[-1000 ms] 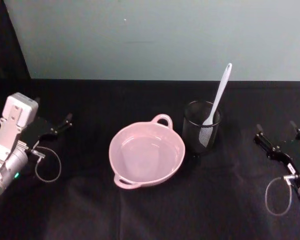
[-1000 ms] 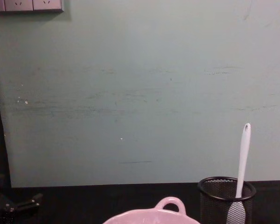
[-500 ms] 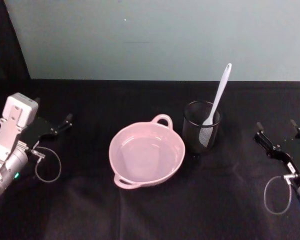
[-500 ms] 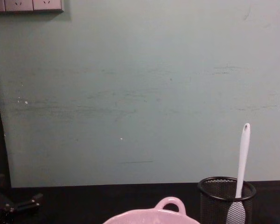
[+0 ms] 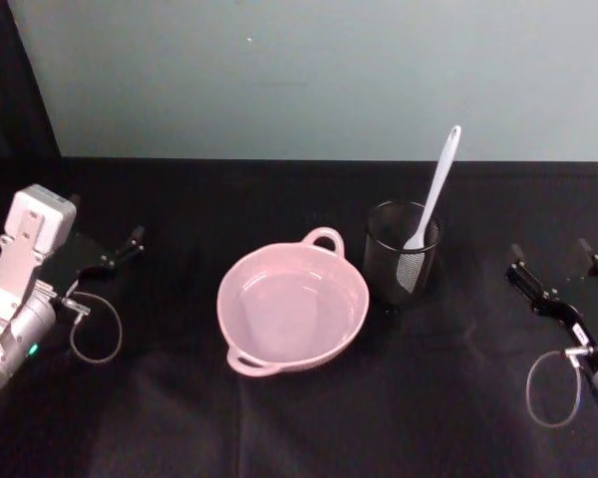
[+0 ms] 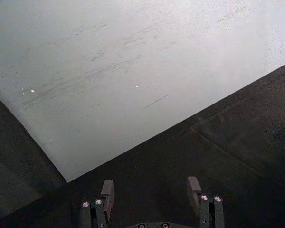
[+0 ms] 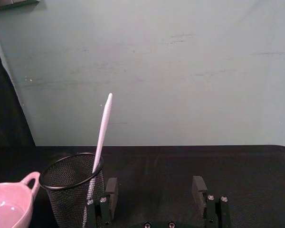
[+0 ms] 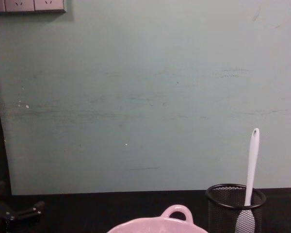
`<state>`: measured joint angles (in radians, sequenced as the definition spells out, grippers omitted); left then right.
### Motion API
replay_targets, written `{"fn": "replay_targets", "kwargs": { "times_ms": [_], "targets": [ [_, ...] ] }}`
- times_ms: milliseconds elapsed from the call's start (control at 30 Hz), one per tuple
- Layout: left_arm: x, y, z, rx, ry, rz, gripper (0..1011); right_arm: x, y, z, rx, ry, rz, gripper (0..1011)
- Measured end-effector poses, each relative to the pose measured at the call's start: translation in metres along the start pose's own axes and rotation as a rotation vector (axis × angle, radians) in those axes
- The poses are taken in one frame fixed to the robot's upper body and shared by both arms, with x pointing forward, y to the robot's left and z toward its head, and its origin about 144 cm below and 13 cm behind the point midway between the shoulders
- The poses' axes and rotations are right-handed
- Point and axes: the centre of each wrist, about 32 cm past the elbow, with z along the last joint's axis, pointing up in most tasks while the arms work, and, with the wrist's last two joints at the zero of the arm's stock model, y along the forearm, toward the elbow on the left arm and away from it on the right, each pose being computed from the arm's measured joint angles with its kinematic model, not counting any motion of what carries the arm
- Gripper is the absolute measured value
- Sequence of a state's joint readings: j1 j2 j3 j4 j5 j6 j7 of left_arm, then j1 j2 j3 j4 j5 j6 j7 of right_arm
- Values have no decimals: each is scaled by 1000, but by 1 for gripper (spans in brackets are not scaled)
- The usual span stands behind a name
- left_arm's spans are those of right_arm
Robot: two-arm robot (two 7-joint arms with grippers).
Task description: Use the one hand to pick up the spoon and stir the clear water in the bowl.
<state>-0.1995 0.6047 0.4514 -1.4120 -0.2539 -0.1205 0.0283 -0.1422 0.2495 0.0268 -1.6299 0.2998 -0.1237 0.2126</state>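
While one spoon (image 5: 434, 189) stands cupped, one bowl (image 5: 292, 310) waits.

Pink bowl (image 5: 293, 310) with clear water sits mid-table on the black cloth (image 5: 309, 418). Black mesh cup (image 5: 402, 253) just right of it, white spoon (image 5: 430, 206) standing head-down inside, handle leaning up-right. Left gripper (image 5: 108, 253) at far left, right gripper (image 5: 559, 267) at far right, fingers apart, both well away from the bowl.
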Motion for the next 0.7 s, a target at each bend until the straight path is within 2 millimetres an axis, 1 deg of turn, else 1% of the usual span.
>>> {"fn": "replay_targets", "kwargs": {
  "times_ms": [700],
  "targets": [
    [0, 0, 0, 0, 0, 0, 1011, 0, 0, 0, -2, -2, -1, 1002]
  ]
}}
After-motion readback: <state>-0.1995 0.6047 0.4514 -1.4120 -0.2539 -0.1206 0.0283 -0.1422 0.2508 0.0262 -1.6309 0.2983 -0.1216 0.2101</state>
